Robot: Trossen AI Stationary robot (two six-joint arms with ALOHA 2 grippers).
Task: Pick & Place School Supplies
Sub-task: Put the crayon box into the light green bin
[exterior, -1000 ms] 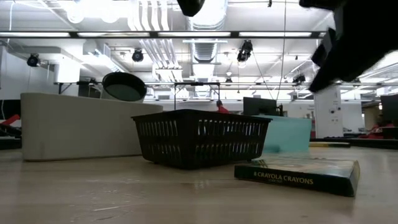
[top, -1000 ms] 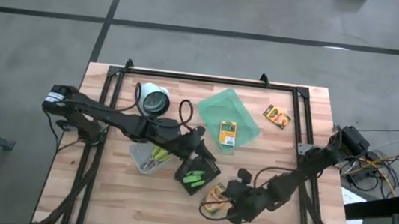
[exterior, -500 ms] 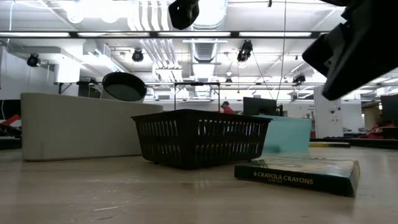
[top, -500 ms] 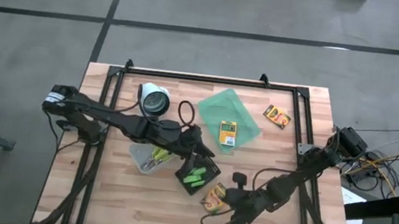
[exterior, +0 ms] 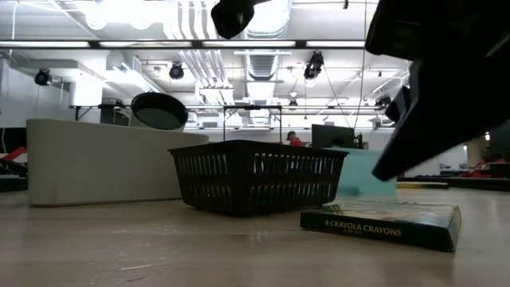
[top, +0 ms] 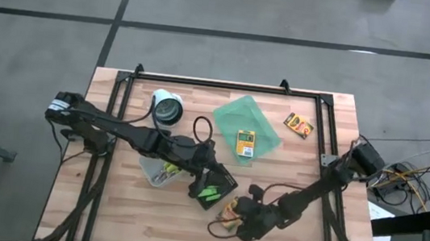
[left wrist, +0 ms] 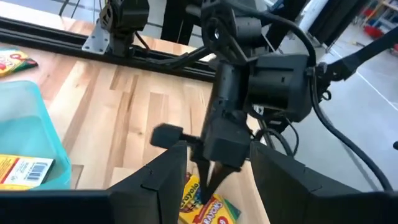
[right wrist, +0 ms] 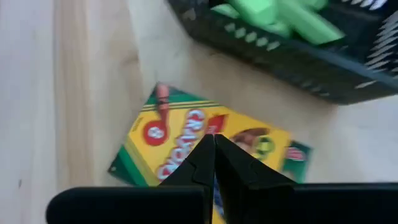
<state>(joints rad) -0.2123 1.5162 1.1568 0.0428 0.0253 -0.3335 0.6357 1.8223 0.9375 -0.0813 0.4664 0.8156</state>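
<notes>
A yellow-and-green crayon box point(right wrist: 205, 155) lies flat on the table near its front edge, beside the black basket point(top: 211, 191) that holds green markers point(right wrist: 280, 15). My right gripper point(right wrist: 213, 142) is shut, its tips just above the box's top; the low view shows a gap between my right gripper point(exterior: 379, 175) and the box point(exterior: 382, 223). My left gripper point(top: 211, 173) hangs open over the basket with nothing between its fingers. A second crayon box point(top: 245, 143) lies on the green tray point(top: 267, 126), and a third point(top: 298, 126) at the far right.
A clear bin point(top: 144, 169) with yellow-green scissors point(top: 167, 168) sits left of the basket. A white cup point(top: 166, 107) stands farther back. A black frame rail point(top: 227, 85) runs along the table's far edge and down both sides.
My right gripper has come down toward the crayon box near the front edge and shifted a little toward the table's left, staying shut. The box has not moved.
</notes>
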